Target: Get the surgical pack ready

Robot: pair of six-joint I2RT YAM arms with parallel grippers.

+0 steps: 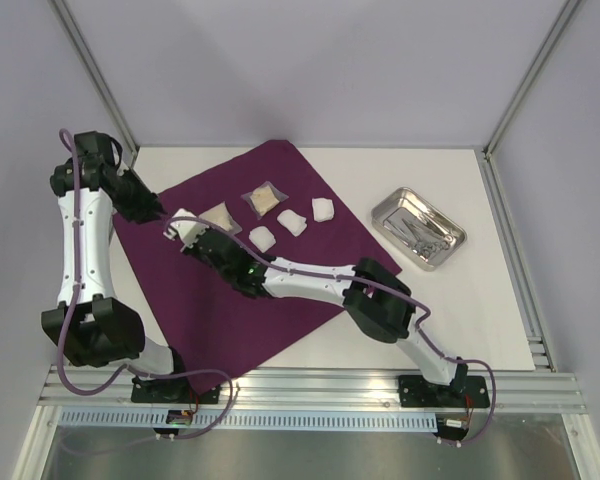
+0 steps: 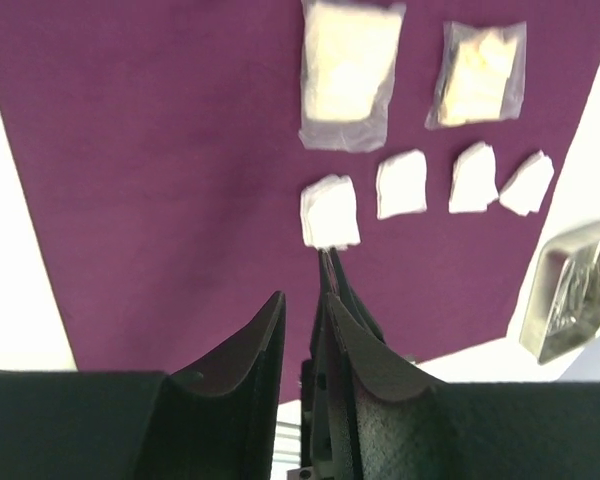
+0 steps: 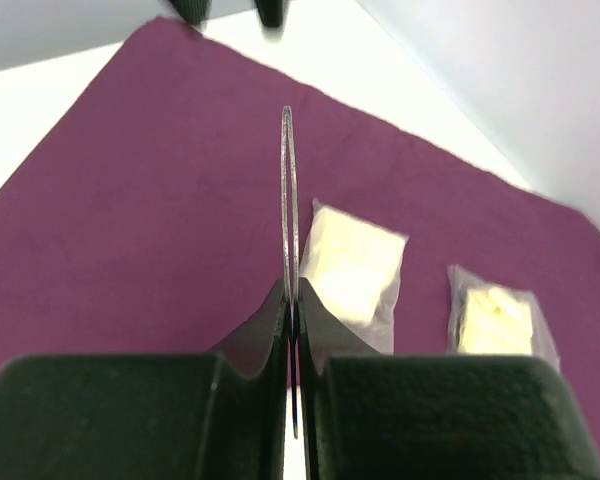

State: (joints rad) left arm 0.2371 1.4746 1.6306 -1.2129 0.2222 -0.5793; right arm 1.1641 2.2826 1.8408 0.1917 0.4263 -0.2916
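A white desk [image 1: 460,320] fills the middle of the top view. Most of its left and centre is covered by a large dark-purple square cloth [image 1: 210,320], which lies flat and turned like a diamond with one corner toward the lower edge of the frame.

The white left arm [image 1: 80,240] rises along the left side of the frame and bends in over the cloth's left corner. The right arm [image 1: 310,285] reaches from lower right across the cloth toward centre left.

On bare desk just right of the cloth sits a small shiny rectangular steel tray [image 1: 390,205], set at an angle, with a jumble of thin steel instruments [image 1: 420,232] inside it.

Two tan packets in clear wrap lie side by side on the upper middle of the cloth, one [image 1: 220,215] to the left of the other [image 1: 263,200].

Just below them in the left wrist view, four white gauze pads [image 2: 401,184] lie in a row on the cloth, apart from one another.

The left tool [image 2: 300,305] hangs above the cloth with its dark fingers a narrow gap apart. A slim dark shape shows in that gap, and I cannot tell what it is.

The right tool [image 3: 291,290] is pinched tight on thin steel scissor-like forceps [image 3: 287,180]. Seen edge-on in the right wrist view, they stick straight out from its tips above the cloth, to the left of the packets.
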